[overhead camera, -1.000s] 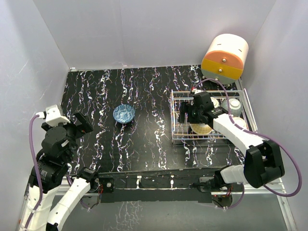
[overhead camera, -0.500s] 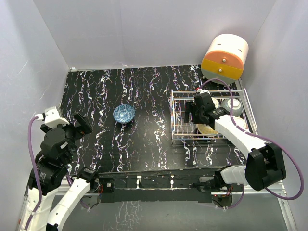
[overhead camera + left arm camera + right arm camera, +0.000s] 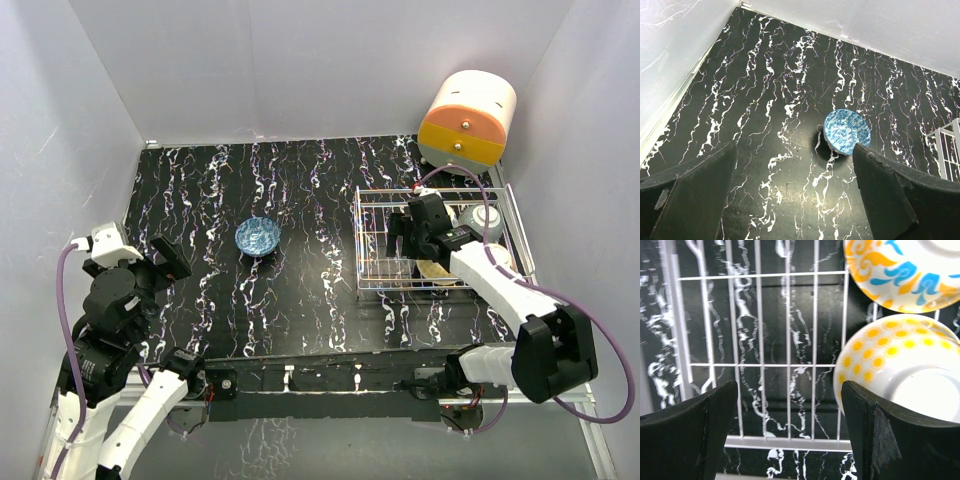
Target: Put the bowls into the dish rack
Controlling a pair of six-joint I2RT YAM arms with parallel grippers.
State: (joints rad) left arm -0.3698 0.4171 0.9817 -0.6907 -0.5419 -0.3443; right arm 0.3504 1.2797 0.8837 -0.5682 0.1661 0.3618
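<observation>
Silver-wire dish rack [image 3: 372,282] at right edge: reaches for yellow-dotted bowl [image 3: 900,371] with right gripper [image 3: 789,412], jaws wide and empty. Leaves blue bowl [image 3: 258,237] left of worktop [image 3: 310,185] centre; left gripper [image 3: 795,192] spread wide, empty.

Bright, even light; perhaps slightly soft.

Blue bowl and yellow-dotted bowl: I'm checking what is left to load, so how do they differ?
Colour: the blue bowl is blue-and-white patterned; the yellow-dotted bowl is white with yellow dots. Place: the blue bowl stands on the table, outside the dish rack; the yellow-dotted bowl lies inside it. Company: the blue bowl is alone; the yellow-dotted bowl sits beside a painted bowl. Both are round.
</observation>
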